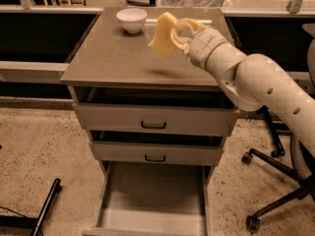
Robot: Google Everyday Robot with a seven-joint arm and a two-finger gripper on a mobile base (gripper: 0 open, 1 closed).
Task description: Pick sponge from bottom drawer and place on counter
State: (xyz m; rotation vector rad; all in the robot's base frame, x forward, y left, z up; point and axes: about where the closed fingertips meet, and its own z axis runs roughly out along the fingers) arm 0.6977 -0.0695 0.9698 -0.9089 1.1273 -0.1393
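Sponge [161, 33], pale yellow, hangs tilted above the tabletop [108, 58], at the opening fingers of the end effector [175, 35]. A white bowl [131, 19] sits near the tabletop's back edge. Below, the bottom drawer [152, 200] is pulled out.

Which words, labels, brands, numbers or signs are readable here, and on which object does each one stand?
None: no readable text shows on the counter, the white bowl, the bottom drawer or the arm.
The gripper, above the counter, is releasing the sponge, also unmarked.
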